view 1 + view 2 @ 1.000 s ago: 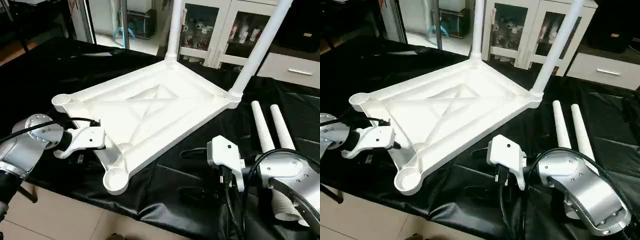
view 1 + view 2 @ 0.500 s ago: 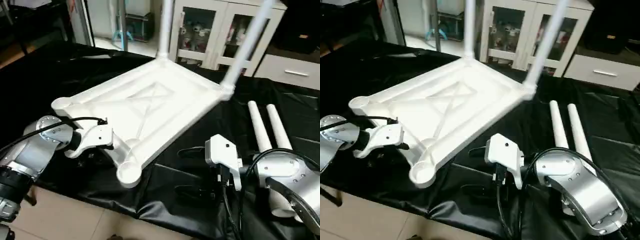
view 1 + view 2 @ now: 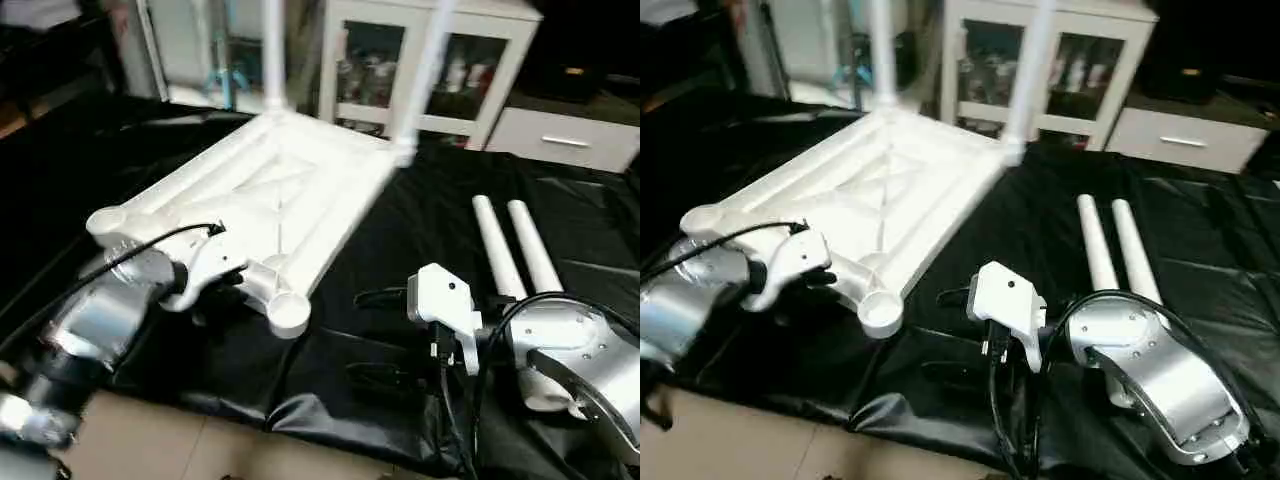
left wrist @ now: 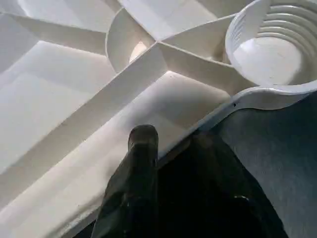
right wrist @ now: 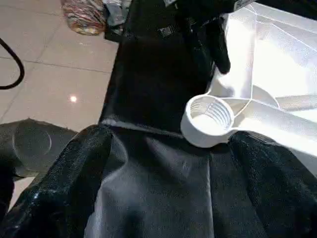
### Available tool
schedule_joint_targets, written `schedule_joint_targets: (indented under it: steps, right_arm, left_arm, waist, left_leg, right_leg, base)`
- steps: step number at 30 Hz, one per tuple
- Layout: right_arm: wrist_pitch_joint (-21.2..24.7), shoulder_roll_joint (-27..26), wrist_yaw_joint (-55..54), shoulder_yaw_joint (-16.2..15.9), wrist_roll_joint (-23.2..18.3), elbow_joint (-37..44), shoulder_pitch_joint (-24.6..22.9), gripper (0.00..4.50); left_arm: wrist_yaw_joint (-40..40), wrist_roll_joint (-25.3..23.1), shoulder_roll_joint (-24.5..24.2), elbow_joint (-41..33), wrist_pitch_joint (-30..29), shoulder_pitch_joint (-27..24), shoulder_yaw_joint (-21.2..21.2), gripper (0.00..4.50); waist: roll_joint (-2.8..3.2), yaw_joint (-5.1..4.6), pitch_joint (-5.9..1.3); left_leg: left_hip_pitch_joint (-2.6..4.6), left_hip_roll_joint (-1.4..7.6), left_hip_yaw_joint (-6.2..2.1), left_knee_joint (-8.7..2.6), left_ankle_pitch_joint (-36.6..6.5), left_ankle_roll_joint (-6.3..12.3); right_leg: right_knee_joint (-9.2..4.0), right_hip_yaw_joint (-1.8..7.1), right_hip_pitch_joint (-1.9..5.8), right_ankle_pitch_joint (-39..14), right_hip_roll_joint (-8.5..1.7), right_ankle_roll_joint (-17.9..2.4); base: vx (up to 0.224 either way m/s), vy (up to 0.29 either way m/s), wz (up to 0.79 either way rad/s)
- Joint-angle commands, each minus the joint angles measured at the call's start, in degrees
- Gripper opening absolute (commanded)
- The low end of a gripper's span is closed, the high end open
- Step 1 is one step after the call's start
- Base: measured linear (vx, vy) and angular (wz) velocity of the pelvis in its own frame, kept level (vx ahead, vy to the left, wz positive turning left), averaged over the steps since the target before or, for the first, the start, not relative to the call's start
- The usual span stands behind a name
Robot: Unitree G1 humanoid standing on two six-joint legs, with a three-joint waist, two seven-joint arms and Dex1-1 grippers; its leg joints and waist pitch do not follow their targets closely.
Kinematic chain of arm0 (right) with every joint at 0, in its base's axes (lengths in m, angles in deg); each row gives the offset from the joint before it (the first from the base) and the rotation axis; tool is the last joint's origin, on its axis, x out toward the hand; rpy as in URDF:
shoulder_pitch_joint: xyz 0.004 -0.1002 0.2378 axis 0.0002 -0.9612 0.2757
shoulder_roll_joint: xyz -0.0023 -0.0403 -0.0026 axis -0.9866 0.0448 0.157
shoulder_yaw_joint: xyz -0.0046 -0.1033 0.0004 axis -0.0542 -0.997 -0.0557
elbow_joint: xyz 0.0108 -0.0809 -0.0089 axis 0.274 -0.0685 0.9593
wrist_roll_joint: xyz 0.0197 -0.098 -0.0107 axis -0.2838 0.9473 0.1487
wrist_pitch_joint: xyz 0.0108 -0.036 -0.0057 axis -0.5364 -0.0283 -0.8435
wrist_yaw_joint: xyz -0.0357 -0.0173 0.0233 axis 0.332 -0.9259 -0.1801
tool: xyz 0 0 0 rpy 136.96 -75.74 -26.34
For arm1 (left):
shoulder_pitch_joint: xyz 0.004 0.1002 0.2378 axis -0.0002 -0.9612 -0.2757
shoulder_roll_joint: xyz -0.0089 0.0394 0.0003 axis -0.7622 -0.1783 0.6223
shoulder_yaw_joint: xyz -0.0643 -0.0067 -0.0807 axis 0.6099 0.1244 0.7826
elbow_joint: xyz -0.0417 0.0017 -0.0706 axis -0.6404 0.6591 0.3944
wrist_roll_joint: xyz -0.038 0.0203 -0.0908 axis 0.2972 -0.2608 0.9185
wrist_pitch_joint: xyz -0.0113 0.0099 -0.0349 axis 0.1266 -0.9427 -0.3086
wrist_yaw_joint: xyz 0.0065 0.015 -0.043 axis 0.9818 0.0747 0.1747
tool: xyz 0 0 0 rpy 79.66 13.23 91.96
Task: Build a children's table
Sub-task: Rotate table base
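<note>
The children's table's white tabletop [image 3: 280, 190] lies upside down on the black cloth, ribs up. Two white legs [image 3: 272, 50] [image 3: 425, 70] stand in its far corner sockets. Two loose legs [image 3: 495, 245] lie side by side at the right. My left gripper [image 4: 176, 136] is shut on the tabletop's near rim, one finger [image 4: 143, 141] on the inner face and the other below the edge, beside the empty near corner socket [image 3: 288, 312]. My right gripper [image 5: 171, 136] stands open well above the cloth, pointing at that socket [image 5: 209, 119] from a short way off.
The black-covered work table's front edge [image 3: 300, 425] runs close below both arms, with tiled floor [image 3: 200, 455] beyond it. A white glass-door cabinet [image 3: 400, 70] and a drawer unit [image 3: 570, 140] stand behind the table. A colourful bag [image 5: 86, 15] lies on the floor.
My left gripper has narrowed onto the rim, and the tabletop's near corner has swung right and inward, toward the right gripper. The view has also shifted. The right arm has held still.
</note>
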Motion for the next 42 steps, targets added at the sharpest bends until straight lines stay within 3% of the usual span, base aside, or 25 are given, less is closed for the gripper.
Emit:
schedule_joint_targets:
  steps: [1,3,5,6,8,9,10,11,12,13,14,15,16,17,18,19,21,23,25,27,32,36,38,40,42]
  right_arm:
    - [-0.46,-0.32,-0.38,-0.22,0.36,-0.51,0.74,4.18]
    - [-0.54,-0.38,-0.45,-0.25,0.41,-0.62,0.81,4.18]
    - [-0.85,-0.59,-0.55,-0.33,0.71,-1.22,1.27,4.18]
    - [-0.87,-0.61,-0.55,-0.32,0.71,-1.25,1.30,4.18]
    - [-0.97,-0.79,-0.56,-0.29,0.80,-1.57,1.54,4.18]
    - [-1.08,-0.85,-0.58,-0.29,0.93,-1.71,1.60,4.18]
    - [-1.21,-0.96,-0.66,-0.30,1.11,-1.90,1.68,4.18]
    - [-1.34,-1.01,-0.75,-0.29,1.26,-2.01,1.72,4.18]
    - [-1.50,-1.16,-0.89,-0.25,1.44,-2.22,1.84,4.18]
    - [-1.60,-1.31,-0.96,-0.24,1.53,-2.43,1.98,4.18]
    - [-1.71,-1.36,-1.05,-0.08,1.57,-2.57,1.97,4.18]
    - [-1.81,-1.37,-1.15,0.13,1.58,-2.72,1.92,4.18]
    - [-1.81,-1.37,-1.16,0.15,1.58,-2.74,1.92,4.18]
    - [-1.93,-1.41,-1.30,0.51,1.60,-3.05,1.90,4.18]
    - [-1.94,-1.40,-1.31,0.53,1.60,-3.07,1.90,4.18]
    - [-2.03,-1.23,-1.37,1.04,1.54,-3.31,1.79,4.18]
    - [-2.16,-0.95,-1.36,1.50,1.44,-3.60,1.70,4.18]
    - [-2.26,-0.76,-1.34,1.84,1.39,-3.85,1.63,4.18]
    - [-2.47,-0.41,-1.16,2.24,1.39,-4.22,1.47,4.18]
    - [-2.59,-0.04,-0.89,2.46,1.35,-4.35,1.35,4.18]
    - [-2.51,0.71,-0.32,2.99,0.98,-4.26,1.11,4.18]
    - [-1.97,1.73,0.76,3.07,0.45,-3.41,0.50,4.18]
    - [-1.71,2.10,1.05,3.07,0.10,-2.89,0.18,4.18]
    - [-1.65,2.36,1.04,3.01,-0.13,-2.46,-0.13,4.18]
    - [-1.52,2.43,0.92,2.98,-0.19,-2.07,-0.37,4.18]
  left_arm:
    - [0.31,-0.84,1.36,0.57,-4.16,-3.39,-3.09,0.86]
    - [0.52,-0.83,1.85,0.07,-4.67,-3.82,-3.23,0.69]
    - [1.33,-0.11,3.48,-1.82,-6.77,-4.45,-3.44,0.59]
    - [1.42,0.05,3.66,-2.00,-7.09,-4.42,-3.33,0.52]
    - [2.32,1.21,4.83,-3.41,-9.78,-4.12,-2.59,0.40]
    - [2.86,1.75,5.44,-4.08,-11.25,-3.85,-2.05,0.34]
    - [3.57,2.17,6.23,-4.70,-12.59,-3.52,-1.28,0.28]
    - [4.03,2.37,6.70,-4.93,-12.98,-3.21,-0.79,0.21]
    - [4.54,2.57,7.15,-5.40,-12.34,-2.58,-0.15,0.14]
    - [4.80,2.80,7.37,-5.78,-11.64,-2.18,0.23,0.06]
    - [5.82,2.61,7.70,-5.70,-10.18,-1.67,0.77,0.02]
    - [6.08,2.54,7.59,-5.45,-7.51,-1.24,1.00,0.02]
    - [6.09,2.51,7.56,-5.43,-7.32,-1.20,1.01,0.25]
    - [5.92,2.20,6.91,-4.94,-3.80,-0.47,1.03,0.34]
    - [5.84,2.25,6.87,-4.90,-3.73,-0.43,1.06,0.42]
    - [3.51,3.51,5.69,-4.67,-2.69,0.43,1.25,0.45]
    - [1.49,4.97,4.72,-5.06,-1.94,1.22,1.58,0.68]
    - [0.59,5.89,4.37,-5.13,-0.66,1.87,2.05,0.84]
    - [-1.82,6.83,3.43,-4.06,4.25,2.85,1.89,0.99]
    - [-3.64,6.48,2.10,-2.15,7.63,3.77,1.15,1.23]
    - [-8.69,7.28,0.58,1.85,13.14,5.69,0.03,1.68]
    - [-14.23,8.09,-0.67,4.68,15.34,6.55,-2.14,1.95]
    - [-14.61,7.78,-0.34,7.05,17.77,7.13,-2.59,2.21]
    - [-14.95,7.77,0.56,9.84,19.86,7.87,-2.93,2.40]
    - [-16.07,7.74,1.34,11.82,20.87,8.39,-3.52,2.62]
  waist:
    - [0.46,-0.76,-1.79]
    - [0.82,-1.57,-1.69]
    - [1.42,-2.45,-1.19]
    - [1.51,-2.84,-0.93]
    - [2.20,-2.97,-0.36]
    - [3.08,0.06,-0.18]
    - [2.24,1.30,-0.15]
    - [-0.27,1.69,-0.43]
    - [-1.60,-0.22,0.52]
    - [-1.09,0.73,-0.76]
    - [-1.20,1.29,-0.57]
    - [-0.31,1.21,-1.87]
    - [-0.34,0.96,-1.64]
    - [0.68,0.59,-2.36]
    - [0.69,0.48,-2.14]
    - [0.63,0.10,-1.34]
    - [0.47,-0.40,-1.28]
    - [0.73,-0.40,-1.58]
    - [0.20,-0.43,-1.50]
    - [0.35,-0.26,-1.67]
    - [0.30,-0.01,-2.14]
    - [0.41,0.23,-2.73]
    - [0.14,0.32,-3.05]
    - [0.37,0.55,-3.58]
    - [0.52,0.71,-3.66]
  left_leg:
    - [0.34,0.05,-0.90,-5.06,-32.14,-1.50]
    - [0.34,0.30,-1.42,-5.55,-34.99,-1.14]
    - [1.69,0.66,-2.07,-6.02,-41.26,-1.14]
    - [1.72,0.87,-2.34,-6.35,-43.09,-1.03]
    - [0.13,2.53,-3.07,-9.48,-49.98,-1.38]
    - [-3.45,4.30,-1.88,-13.54,-54.65,-1.61]
    - [-3.70,4.43,-0.59,-13.96,-53.67,-0.31]
    - [2.24,1.02,1.21,-7.84,-42.78,-0.98]
    - [9.43,-4.03,0.95,7.26,-23.95,-0.58]
    - [3.14,-2.71,-1.88,3.86,-12.77,1.55]
    - [0.81,-1.23,-1.69,-1.84,-18.03,0.48]
    - [1.69,-0.94,-1.94,-2.98,-20.37,0.07]
    - [1.93,-0.59,-1.74,-3.62,-22.68,0.57]
    - [1.47,0.20,-1.51,-4.59,-18.00,1.90]
    - [0.93,0.25,-1.40,-4.97,-17.66,2.39]
    - [0.87,0.22,-1.27,-5.37,-23.55,2.17]
    - [2.09,-0.44,-1.28,-4.64,-29.23,1.12]
    - [1.61,-0.14,-1.62,-5.01,-28.22,1.32]
    - [1.04,-0.05,-1.32,-5.18,-25.70,1.71]
    - [0.89,-0.10,-1.22,-5.11,-24.41,1.85]
    - [0.69,0.24,-0.66,-5.00,-18.70,1.75]
    - [1.08,0.38,0.76,-4.36,-13.87,2.28]
    - [0.52,0.30,0.99,-4.03,-9.15,3.15]
    - [0.21,0.10,1.03,-3.29,-2.31,4.76]
    - [0.08,0.04,1.11,-3.09,-0.83,5.62]
  right_leg:
    - [-6.80,-0.53,1.31,-39.90,-1.68,-1.41]
    - [-7.14,-1.47,1.92,-37.31,-1.64,-2.00]
    - [-7.92,-2.78,1.77,-35.60,-1.30,-2.75]
    - [-8.11,-3.53,2.13,-34.90,-1.17,-2.70]
    - [-4.62,-4.15,5.08,-28.23,-0.67,-3.45]
    - [4.84,-2.48,8.09,-17.50,-0.21,-4.85]
    - [6.55,-1.13,7.75,-14.74,0.07,-4.18]
    - [-1.35,1.53,1.40,-37.20,-0.62,-1.18]
    - [-12.70,-0.12,-8.04,-67.72,-5.19,1.02]
    - [-9.48,3.33,-0.07,-63.73,-8.17,-1.47]
    - [-6.18,0.52,1.38,-51.07,-3.98,-0.78]
    - [-5.08,-0.02,1.90,-42.27,-2.64,-1.36]
    - [-4.97,-0.21,1.72,-35.87,-2.00,-2.30]
    - [-3.63,0.56,2.75,-15.36,-1.84,-9.21]
    - [-3.67,0.54,3.20,-13.64,-1.89,-10.01]
    - [-4.66,0.42,2.77,-21.90,-1.66,-8.74]
    - [-6.12,0.20,1.60,-33.19,-1.88,-5.56]
    - [-6.02,0.21,2.09,-31.19,-2.11,-5.15]
    - [-5.62,0.56,2.15,-27.48,-2.03,-6.33]
    - [-5.59,0.75,2.18,-27.88,-2.23,-6.28]
    - [-4.25,1.43,2.31,-18.63,-2.07,-9.98]
    - [-3.57,1.76,1.99,-12.73,-1.86,-13.56]
    - [-2.68,1.95,2.46,-7.66,-1.80,-14.58]
    - [-1.44,2.01,2.65,1.18,-1.65,-16.68]
    - [-1.33,1.95,2.81,3.24,-1.71,-17.86]
  base:
    - [0.000,0.000,0.00]
    - [0.000,0.000,0.00]
    - [0.000,0.000,0.00]
    - [0.000,0.000,0.00]
    - [0.000,0.000,0.00]
    - [-0.061,-0.020,0.13]
    - [-0.061,-0.020,0.13]
    - [0.022,-0.104,0.29]
    - [0.059,-0.083,0.07]
    - [0.124,-0.053,-0.07]
    - [0.077,0.027,-0.22]
    - [0.055,0.008,-0.07]
    - [0.000,0.000,0.00]
    - [0.000,0.000,0.00]
    - [0.000,0.000,0.00]
    - [0.000,0.000,0.00]
    - [0.000,0.000,0.00]
    - [0.000,0.000,0.00]
    - [0.000,0.000,0.00]
    - [0.000,0.000,0.00]
    - [0.000,0.000,0.00]
    - [0.058,-0.025,0.12]
    - [0.071,-0.029,0.06]
    - [0.031,-0.012,0.01]
    - [0.000,0.000,0.00]
